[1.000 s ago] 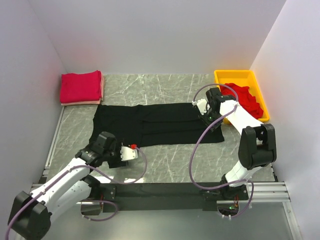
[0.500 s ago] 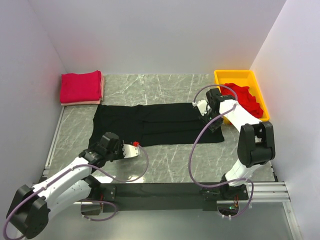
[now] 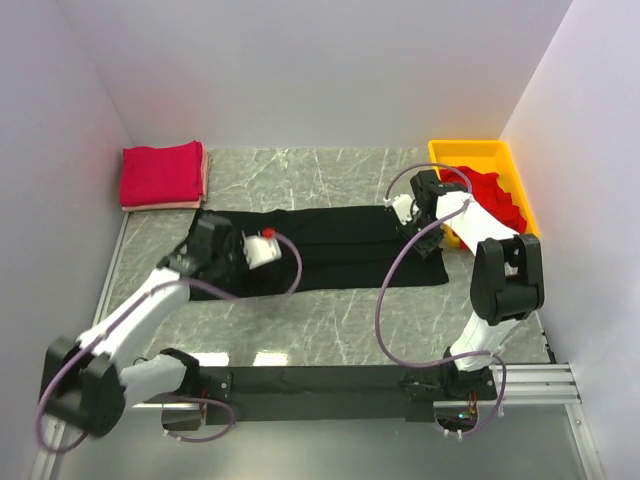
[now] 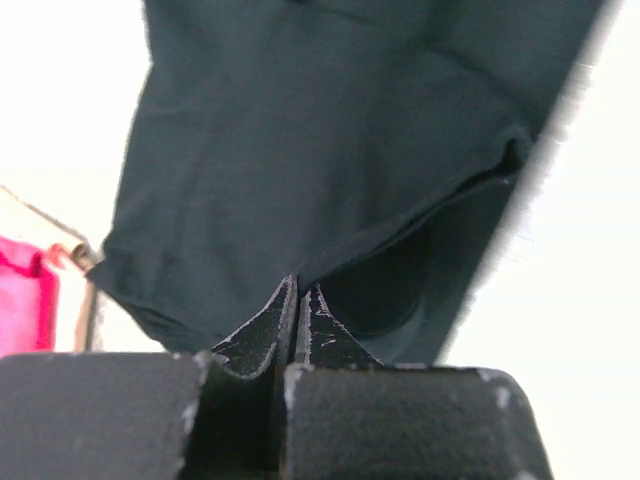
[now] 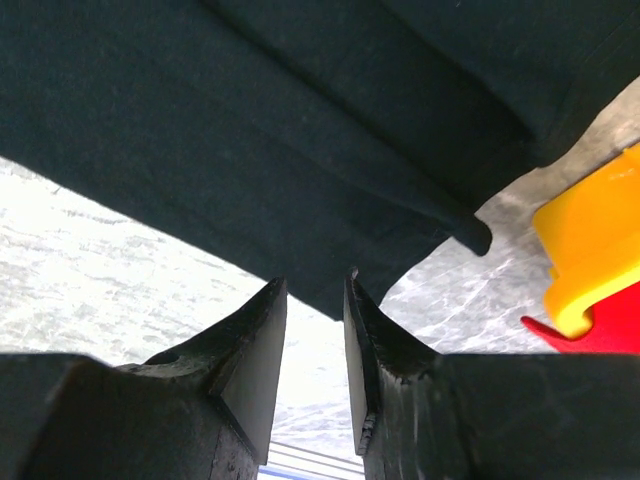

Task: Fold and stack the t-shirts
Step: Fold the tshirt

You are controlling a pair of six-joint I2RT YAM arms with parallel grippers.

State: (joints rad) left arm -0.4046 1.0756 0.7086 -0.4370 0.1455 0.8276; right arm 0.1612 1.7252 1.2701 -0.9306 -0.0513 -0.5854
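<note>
1. The black t-shirt [image 3: 330, 250] lies spread across the middle of the table [image 3: 340, 330]. Its long axis runs from 9 o'clock to 3 o'clock, and most of it is flat.
2. The left gripper [image 4: 298, 290] is over the shirt's 9 o'clock end. Its jaws are fully closed and pinch a fold of the black cloth between the tips.
3. In the left wrist view, the cloth rises from the pinch point. A hem curves away toward 2 o'clock with a dark hollow under it.
4. The right gripper [image 5: 312, 290] is at the shirt's 3 o'clock end, beside the tray [image 3: 470, 152].
5. The right jaws stand partly apart, with a clear gap between the fingers [image 5: 255, 340].
6. The edge of the black cloth lies on the table below the open tips. The jaws do not clamp the cloth.
7. A folded red t-shirt [image 3: 160, 173] sits at the table's 10 o'clock corner, just beyond the black shirt's far left corner. A paler pink layer shows beneath it.
8. The yellow tray occupies the 2 o'clock corner. A loose red t-shirt [image 3: 495, 200] lies crumpled inside it and over its near rim.
9. In the right wrist view, one tray corner and a strip of red cloth appear at 4 o'clock, close to the black shirt's edge.
</note>
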